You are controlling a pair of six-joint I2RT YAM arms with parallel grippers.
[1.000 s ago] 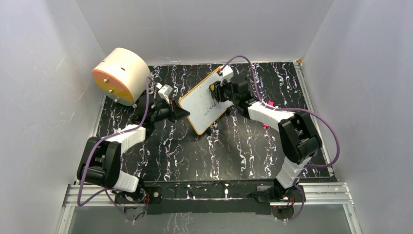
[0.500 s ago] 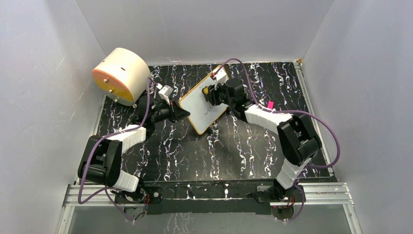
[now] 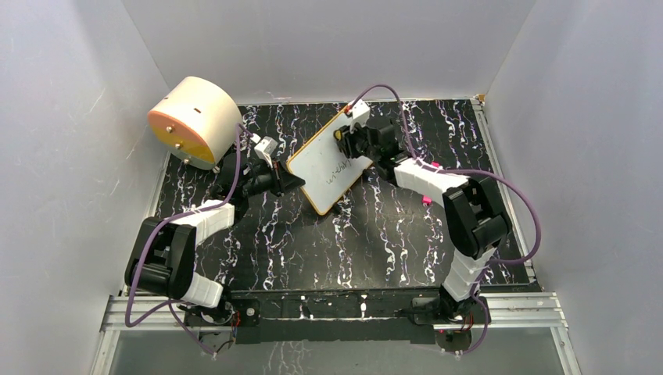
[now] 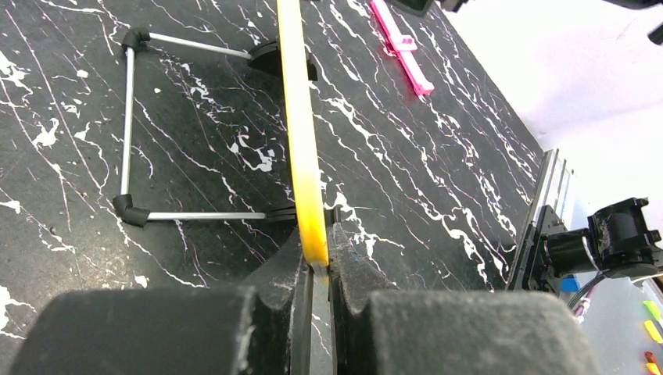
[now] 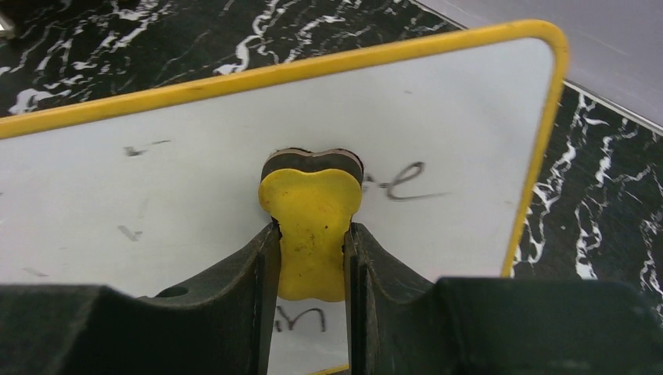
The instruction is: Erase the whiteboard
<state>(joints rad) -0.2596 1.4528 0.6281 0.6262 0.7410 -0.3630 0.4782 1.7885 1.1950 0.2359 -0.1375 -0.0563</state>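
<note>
Eraser [image 5: 311, 203], gripped in my right tool [image 5: 311, 234], has shifted toward the far corner of the whiteboard [image 5: 156, 180] my left tool [image 4: 317, 258] clamps; writing [image 5: 399, 181] remains.

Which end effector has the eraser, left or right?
The right end effector: it is shut on the yellow eraser, held at the face of the whiteboard. The left end effector instead clamps the whiteboard by its edge.

Whiteboard [image 3: 324, 168] propped on table [image 3: 375, 234]; cylinder [image 3: 199, 117] left, behind it.
</note>
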